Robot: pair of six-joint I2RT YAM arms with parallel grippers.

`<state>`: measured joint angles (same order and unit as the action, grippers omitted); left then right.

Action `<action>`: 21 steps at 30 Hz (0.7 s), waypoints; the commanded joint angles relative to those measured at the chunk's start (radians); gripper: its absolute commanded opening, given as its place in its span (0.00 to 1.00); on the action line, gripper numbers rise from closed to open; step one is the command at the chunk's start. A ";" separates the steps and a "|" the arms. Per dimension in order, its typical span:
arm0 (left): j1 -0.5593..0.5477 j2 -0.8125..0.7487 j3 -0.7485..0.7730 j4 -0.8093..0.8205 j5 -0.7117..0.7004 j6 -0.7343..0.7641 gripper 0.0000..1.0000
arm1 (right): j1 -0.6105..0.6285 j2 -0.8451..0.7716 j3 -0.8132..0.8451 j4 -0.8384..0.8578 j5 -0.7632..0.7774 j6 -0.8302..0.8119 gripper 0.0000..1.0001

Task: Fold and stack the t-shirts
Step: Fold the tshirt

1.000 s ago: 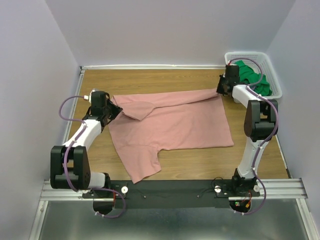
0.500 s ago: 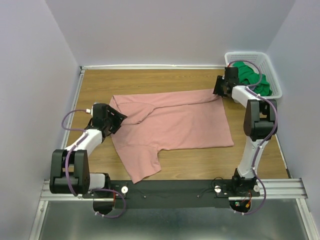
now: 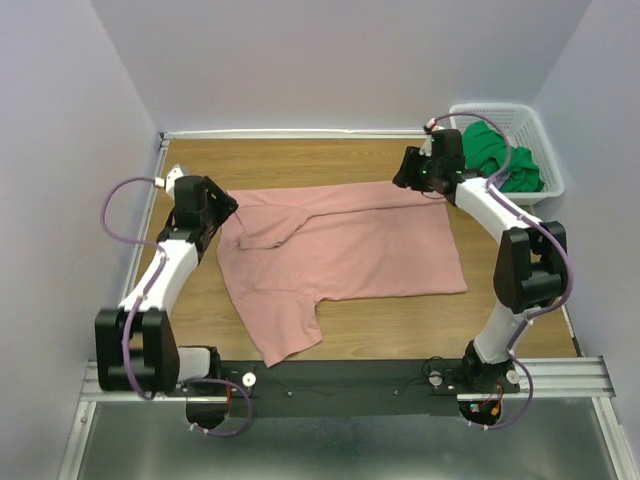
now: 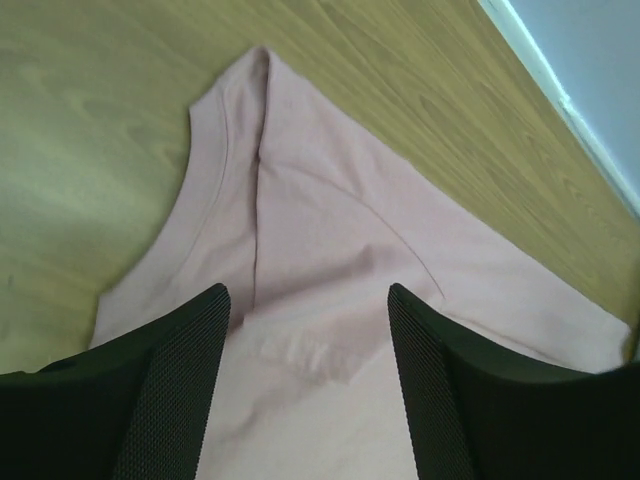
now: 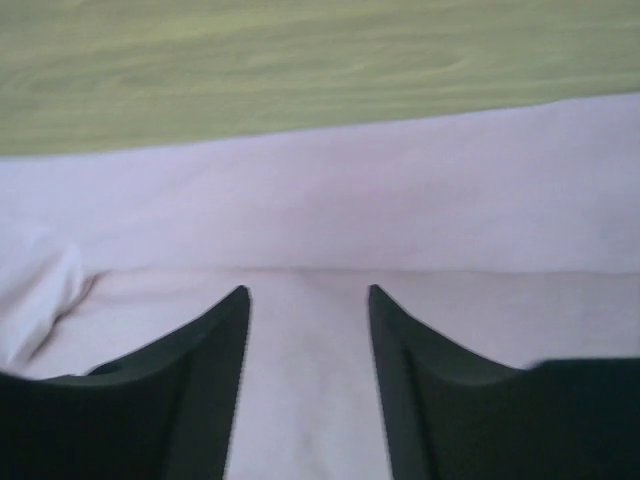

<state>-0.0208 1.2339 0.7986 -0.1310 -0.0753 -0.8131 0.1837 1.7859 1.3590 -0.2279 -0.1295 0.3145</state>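
Basket [image 3: 548,158]: white plastic lattice, standing on the wooden bench [image 3: 300,160].
Green t-shirt [image 3: 495,155]: bunched up inside the basket, piled toward the side that faces the pink cloth.
Pink t-shirt [image 3: 340,250]: spread out on the bench just beside the basket. One corner lies close to the basket's wall and the body stretches away from it. At the end farthest from the basket, a flap with a stitched hem is turned over onto the body, and one sleeve trails off still farther from the basket.
Right pincer [image 3: 410,172]: near the basket, over the edge of the pink t-shirt that runs up to the basket. The jaws stand moderately apart with nothing between them. The right wrist view shows pink cloth below, with a soft crease running across it. The tips do not touch the cloth.
Left pincer [image 4: 305,300]: well apart from the basket, over the shirt's folded end. The jaws are spread wide and grip nothing. The hemmed flap shows in the gap between the fingers [image 4: 180,370].
Right arm [image 3: 500,215]: reaches past the basket's open side.
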 commanded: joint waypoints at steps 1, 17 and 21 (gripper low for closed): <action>0.005 0.226 0.114 0.002 -0.051 0.129 0.68 | 0.071 0.055 -0.038 -0.004 -0.140 0.075 0.50; 0.005 0.388 -0.018 0.011 -0.053 0.049 0.56 | 0.079 0.053 -0.358 0.047 -0.079 0.167 0.59; 0.005 0.331 -0.097 -0.004 -0.069 0.049 0.55 | 0.077 -0.011 -0.465 0.027 -0.073 0.175 0.61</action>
<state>-0.0208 1.5978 0.7837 -0.0448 -0.0914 -0.7536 0.2619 1.8019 1.0069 -0.1081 -0.2565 0.4763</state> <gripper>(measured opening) 0.551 0.595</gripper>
